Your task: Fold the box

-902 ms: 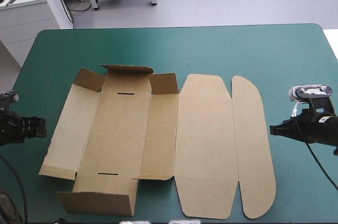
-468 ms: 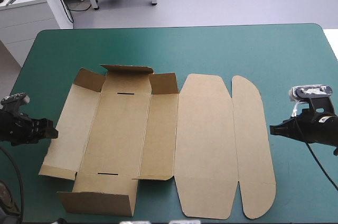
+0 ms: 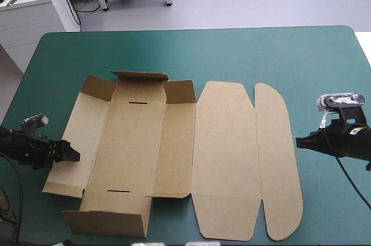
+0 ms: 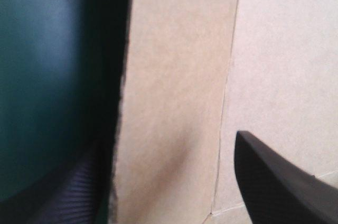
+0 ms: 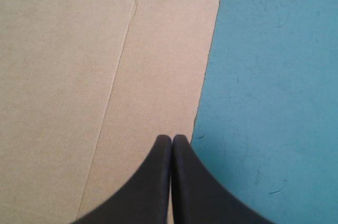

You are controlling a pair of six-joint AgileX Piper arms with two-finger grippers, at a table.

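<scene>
From above, the brown box (image 3: 174, 153) lies mostly flat across the middle of the teal-green cover (image 3: 261, 54). Its long axis runs left to right, with the far tabs and near wall raised. The left gripper (image 3: 71, 154) reaches its left side panel (image 3: 81, 124) — likely the arm placed to raise that wall. The right gripper (image 3: 298, 141) sits at the rounded lid flap (image 3: 278, 159). Left wrist view: fingers spread, the panel's edge between them, nothing grasped. Right wrist view: fingers pressed together, empty, tips over the flap near its right edge.

The box (image 3: 226, 153) is matt brown cardboard; the teal-green cover (image 3: 232, 54) looks smooth, faintly scuffed; the fingers (image 5: 153, 182) are matt black.
</scene>
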